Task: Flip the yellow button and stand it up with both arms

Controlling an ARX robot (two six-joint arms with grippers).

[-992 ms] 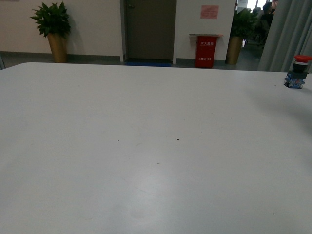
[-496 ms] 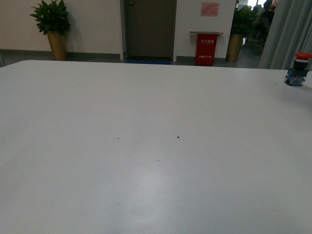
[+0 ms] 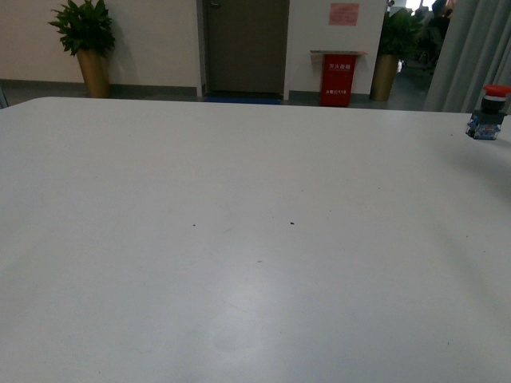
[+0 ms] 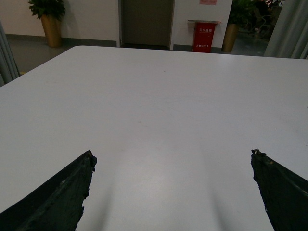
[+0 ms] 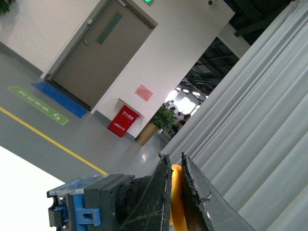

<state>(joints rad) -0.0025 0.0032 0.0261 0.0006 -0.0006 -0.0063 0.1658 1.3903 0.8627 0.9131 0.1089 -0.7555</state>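
Curtains (image 5: 250, 120) behind, right claw (image 5: 175, 163) pinches the seemingly light, rigid yellow button (image 5: 120, 199) by its slick cap; left claw (image 4: 173, 187) gapes.

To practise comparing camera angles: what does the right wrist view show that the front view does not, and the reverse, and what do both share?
Only the right wrist view shows the right tool shut on the yellow button, its yellow cap between the fingers, its blue block sticking out. Only the front view shows the red-topped button, upright on the white table at far right; no arm appears there. Both show the dark door, the red box and the pale curtain.
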